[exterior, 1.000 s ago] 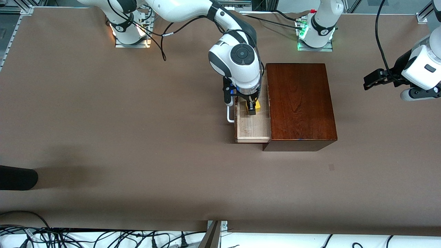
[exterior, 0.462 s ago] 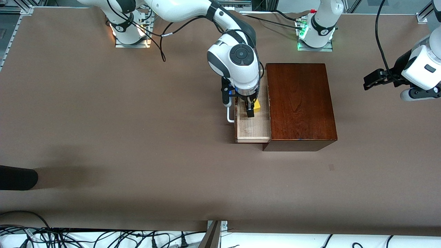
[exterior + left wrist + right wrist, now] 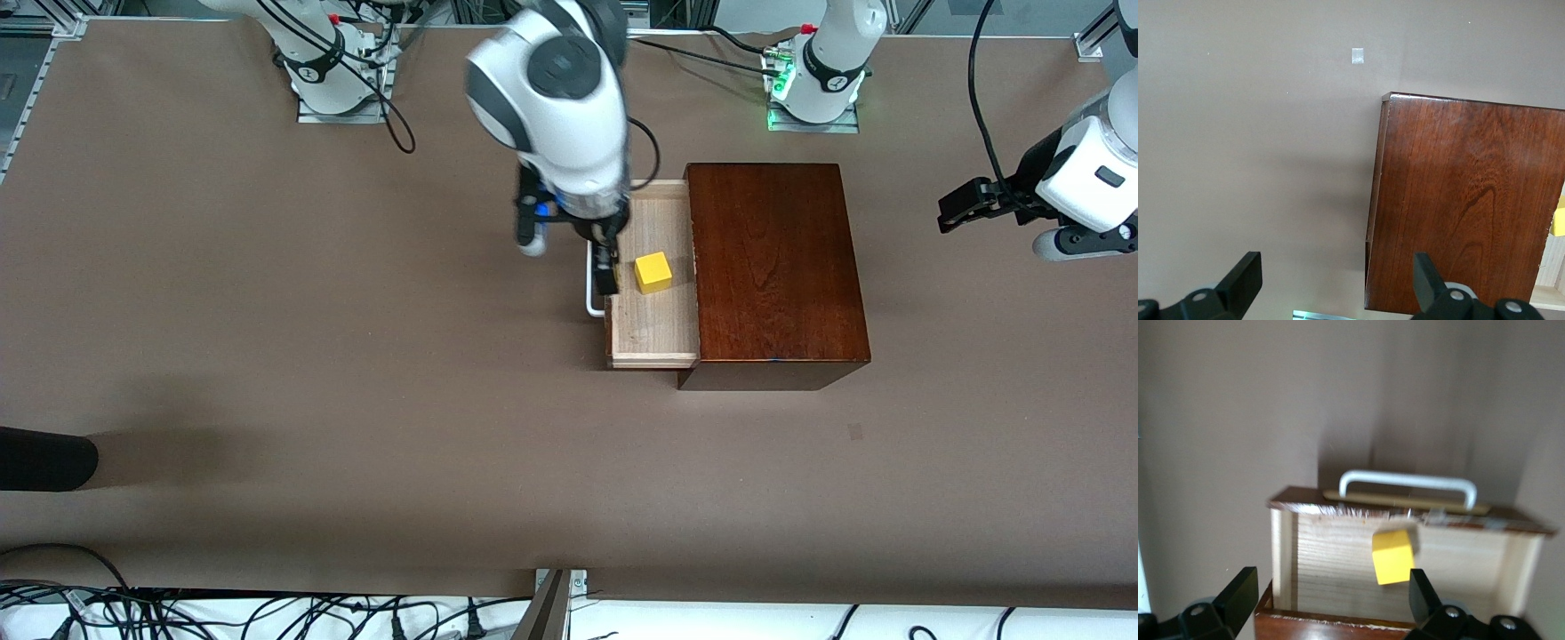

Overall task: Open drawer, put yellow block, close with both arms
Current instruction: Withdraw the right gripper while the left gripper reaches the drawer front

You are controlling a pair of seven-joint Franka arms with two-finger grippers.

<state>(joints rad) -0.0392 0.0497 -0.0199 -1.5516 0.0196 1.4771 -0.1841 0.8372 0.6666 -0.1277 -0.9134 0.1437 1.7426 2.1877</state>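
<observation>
The placing step looks finished and the closing step is in hand: the yellow block [image 3: 653,272] sits loose on the pale floor of the drawer [image 3: 649,329], which stands pulled out of the dark mahogany box [image 3: 775,267] toward the right arm's end of the worktop [image 3: 267,311]. The right tool [image 3: 607,267] hangs over the drawer's front edge, just beside the white loop handle [image 3: 591,298], with its fingers spread and pinching nothing; the right wrist view shows the block lying apart from both fingertips. The left tool [image 3: 965,203] waits up in the air over the bare worktop toward the left arm's end, well apart from the box, its fingers likewise spread and empty. Judging by this layout, the next move calls for the right tool to come against the reddish-brown drawer front and push it in, while the left tool braces the box's end panel so that the box does not slide. The block is a small, bright yellow cube with crisp edges, resting flat and a little turned against the drawer's walls, roughly midway along the tray and nearer to the box's opening than to the handle; it touches no wall
</observation>
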